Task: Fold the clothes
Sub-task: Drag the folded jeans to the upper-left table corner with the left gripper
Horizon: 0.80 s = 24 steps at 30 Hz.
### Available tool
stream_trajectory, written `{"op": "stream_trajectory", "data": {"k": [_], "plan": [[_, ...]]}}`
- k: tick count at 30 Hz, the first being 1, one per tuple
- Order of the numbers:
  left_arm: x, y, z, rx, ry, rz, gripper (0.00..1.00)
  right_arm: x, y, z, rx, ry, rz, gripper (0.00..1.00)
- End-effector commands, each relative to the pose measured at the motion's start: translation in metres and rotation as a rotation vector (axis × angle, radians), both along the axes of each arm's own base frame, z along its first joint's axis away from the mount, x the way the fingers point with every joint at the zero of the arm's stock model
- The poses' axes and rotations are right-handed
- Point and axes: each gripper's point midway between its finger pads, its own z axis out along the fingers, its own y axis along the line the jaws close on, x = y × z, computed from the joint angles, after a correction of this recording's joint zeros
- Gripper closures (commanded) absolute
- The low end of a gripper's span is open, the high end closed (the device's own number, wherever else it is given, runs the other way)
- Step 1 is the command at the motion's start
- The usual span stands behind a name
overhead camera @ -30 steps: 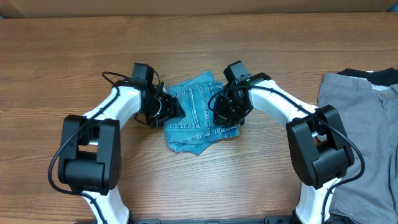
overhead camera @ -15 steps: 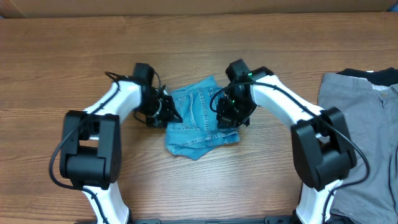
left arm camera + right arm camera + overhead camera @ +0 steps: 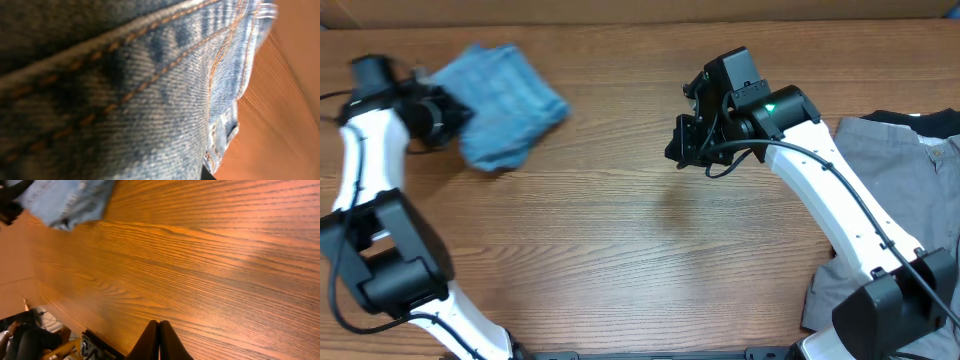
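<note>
The clothes, a folded bundle of light blue denim jeans (image 3: 508, 103), hang motion-blurred over the table's far left. My left gripper (image 3: 455, 115) is shut on the bundle's left edge. In the left wrist view denim with orange stitching (image 3: 150, 100) fills nearly the whole frame and hides the fingers. My right gripper (image 3: 682, 150) hovers over bare wood right of centre, well apart from the jeans. Its jaws (image 3: 159, 340) are pressed together with nothing between them. The right wrist view catches the jeans (image 3: 65, 200) in its upper left corner.
A grey garment (image 3: 900, 190) lies at the table's right edge with a dark piece (image 3: 910, 118) at its top. The wooden table (image 3: 620, 260) ends at a brown wall along the back.
The left gripper has shut on the folded jeans and swung them from the table's centre to the far left. The right gripper has come off the jeans and risen.
</note>
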Motion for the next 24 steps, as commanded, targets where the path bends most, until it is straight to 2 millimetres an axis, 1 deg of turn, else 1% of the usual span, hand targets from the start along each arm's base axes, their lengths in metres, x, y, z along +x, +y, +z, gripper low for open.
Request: {"op": "stream_trajectory", "data": {"k": [1,2,3,4,5,6,8,12,14,16,19,21,24], "plan": [[-0.008,0.045,-0.019,0.07,0.061,0.142,0.79,-0.001,-0.002,-0.002,-0.016,0.001,0.002,0.95],[-0.01,0.054,-0.025,0.066,0.068,0.168,0.67,-0.002,-0.002,-0.003,-0.019,0.007,0.003,0.95],[-0.012,0.062,-0.03,0.056,0.074,0.193,0.48,-0.004,-0.003,-0.003,-0.022,0.014,0.003,0.95],[-0.014,0.068,-0.035,0.045,0.084,0.216,0.32,-0.005,-0.004,-0.004,-0.025,0.021,0.003,0.95],[-0.016,0.071,-0.039,0.027,0.09,0.231,0.12,-0.007,-0.004,-0.004,-0.028,0.028,0.003,0.95],[-0.018,0.074,-0.043,0.002,0.089,0.233,0.0,-0.008,-0.005,-0.005,-0.031,0.034,0.003,0.95],[-0.025,0.076,-0.043,-0.014,0.096,0.215,0.0,-0.009,-0.005,-0.005,-0.032,0.038,0.003,0.95],[-0.055,0.092,-0.035,0.041,0.157,0.19,0.0,-0.008,-0.005,-0.005,-0.032,0.039,0.0,0.95],[-0.07,0.102,-0.025,0.08,0.178,0.195,0.0,-0.008,-0.005,-0.005,-0.032,0.038,0.0,0.95],[-0.076,0.106,-0.01,0.11,0.153,0.169,0.0,-0.007,-0.005,-0.005,-0.03,0.034,0.0,0.95],[-0.075,0.105,0.01,0.169,0.104,0.11,0.0,-0.005,-0.004,-0.004,-0.025,0.024,0.0,0.95],[-0.067,0.1,0.019,0.189,0.069,0.086,0.0,-0.004,-0.003,-0.003,-0.023,0.018,0.0,0.95],[-0.049,0.078,0.02,0.221,0.019,-0.045,0.0,-0.003,-0.003,-0.003,-0.02,0.012,0.0,0.95]]}}
